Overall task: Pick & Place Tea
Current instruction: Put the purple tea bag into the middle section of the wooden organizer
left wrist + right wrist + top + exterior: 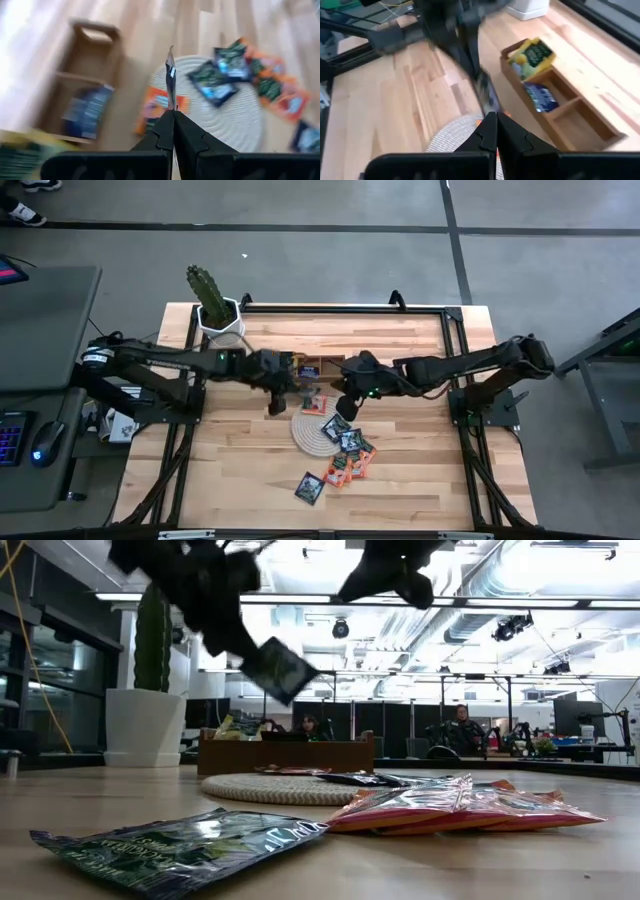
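My left gripper (173, 116) is shut on a dark tea sachet (171, 80), seen edge-on in the left wrist view and hanging in the air in the low view (280, 668). It hovers between the wooden tray (322, 367) and the round woven mat (312, 433). My right gripper (492, 125) is shut and empty, above the mat's far edge (346, 406). The tray holds yellow-green sachets (534, 54) and a blue one (540, 96). An orange sachet (160, 107) lies flat on the mat's far edge. Several more sachets (348, 452) lie on and near the mat. My left gripper pinches the dark sachet by one edge (173, 106) between its two fingertips, coming from above. The sachet is lifted clear of the table and sticks out beyond the fingertips, tilted, as the low view shows.
A potted cactus (212, 305) stands at the table's far left corner. One dark sachet (309, 487) lies alone toward the near edge. The tray's third compartment (582, 120) shows bare wood. Bare tabletop lies to the left and right of the mat.
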Controlling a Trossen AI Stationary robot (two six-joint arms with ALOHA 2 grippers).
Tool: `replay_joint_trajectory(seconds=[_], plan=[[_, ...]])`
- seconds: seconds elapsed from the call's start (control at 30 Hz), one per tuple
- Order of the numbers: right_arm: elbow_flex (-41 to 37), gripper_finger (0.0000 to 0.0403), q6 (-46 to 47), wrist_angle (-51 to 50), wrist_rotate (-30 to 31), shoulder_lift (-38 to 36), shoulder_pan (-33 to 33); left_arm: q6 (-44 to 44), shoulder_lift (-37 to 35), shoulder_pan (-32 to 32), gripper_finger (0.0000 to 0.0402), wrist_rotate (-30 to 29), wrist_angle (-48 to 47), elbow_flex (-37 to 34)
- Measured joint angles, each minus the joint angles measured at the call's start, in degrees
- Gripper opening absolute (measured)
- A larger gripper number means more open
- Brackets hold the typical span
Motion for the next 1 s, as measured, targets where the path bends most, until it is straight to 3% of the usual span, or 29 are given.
replay_joint_trajectory(seconds=[0.2, 0.37, 0.57, 1.0], plan=[[0.0, 0.0000, 1.0, -4.4, 1.3, -0.6, 0.0, 16.5, 5.0, 2.8, 0.0000, -8.6, -20.5, 16.9], [0.0, 0.0000, 1.4, -5.7, 1.8, -0.6, 0.0, 26.1, 9.5, 3.6, 0.0000, -9.8, -30.1, 25.3], [0.0, 0.0000, 1.7, -5.8, 1.8, -0.6, 0.0, 34.6, 15.6, 3.5, 0.0000, -3.8, -36.1, 28.0], [0.0, 0.0000, 1.9, -6.0, 2.2, -0.6, 0.0, 37.6, 23.4, 3.5, 0.0000, -0.3, -36.1, 28.3]])
